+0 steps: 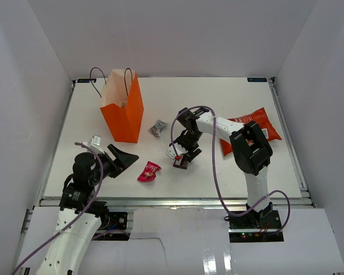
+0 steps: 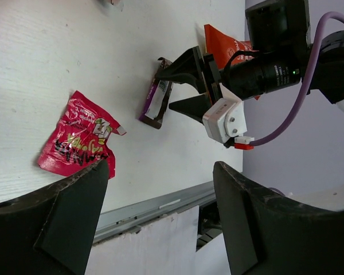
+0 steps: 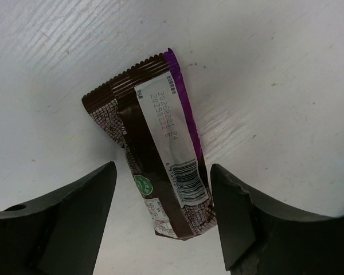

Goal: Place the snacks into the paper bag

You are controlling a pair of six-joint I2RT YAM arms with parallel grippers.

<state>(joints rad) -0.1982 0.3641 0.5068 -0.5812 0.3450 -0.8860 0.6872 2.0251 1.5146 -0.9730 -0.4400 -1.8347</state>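
Note:
The orange paper bag [image 1: 124,112] stands open at the back left. The red-orange chip bag [image 1: 258,127] lies at the right, behind the right arm. A brown-and-purple bar [image 3: 157,154] lies flat on the table. My right gripper [image 3: 163,213] is open and low over it, with one finger on each side of the bar's near end. It also shows in the top view [image 1: 182,160]. A pink candy [image 1: 149,171] lies just right of my open, empty left gripper [image 1: 124,157]. In the left wrist view the pink candy [image 2: 77,137] is by the left finger [image 2: 74,217].
A silver candy [image 1: 157,129] lies right of the bag's base. The table's front rail [image 1: 172,200] runs close to the pink candy. White walls enclose the table.

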